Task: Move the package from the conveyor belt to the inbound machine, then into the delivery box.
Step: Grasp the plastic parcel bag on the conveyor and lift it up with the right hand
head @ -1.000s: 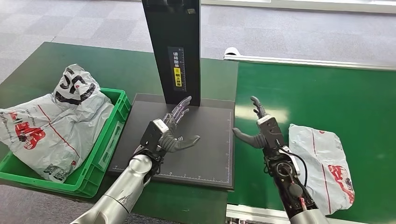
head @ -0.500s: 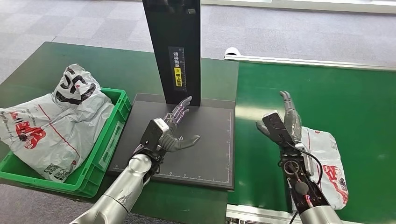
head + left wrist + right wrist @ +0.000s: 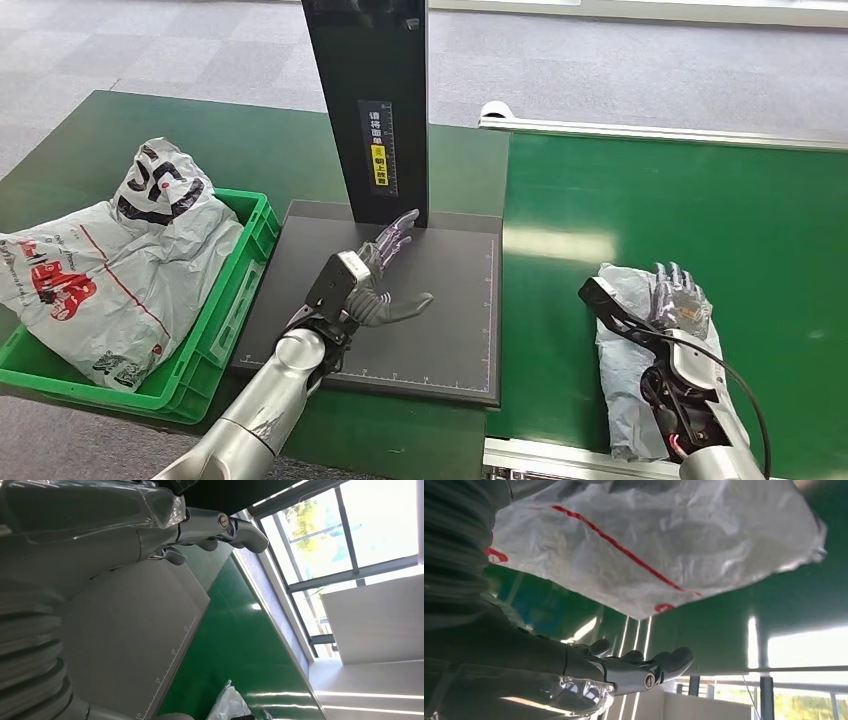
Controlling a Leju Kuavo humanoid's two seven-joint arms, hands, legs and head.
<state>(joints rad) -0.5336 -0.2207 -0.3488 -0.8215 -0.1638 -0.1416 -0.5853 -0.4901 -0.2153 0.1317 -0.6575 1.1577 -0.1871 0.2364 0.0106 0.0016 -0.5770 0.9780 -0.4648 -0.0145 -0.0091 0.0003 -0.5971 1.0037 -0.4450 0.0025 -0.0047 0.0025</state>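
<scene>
One package [image 3: 640,380] lies on the green conveyor belt [image 3: 700,220], its long axis running away from the robot. Right hand [image 3: 672,300] sits directly over it, fingers spread, not gripping yet. Left hand [image 3: 375,285] hovers open, empty, above the inbound machine [image 3: 450,330].

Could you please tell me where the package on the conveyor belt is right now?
In the head view, the package lies on the green conveyor belt, lower right, under the right hand.
</scene>
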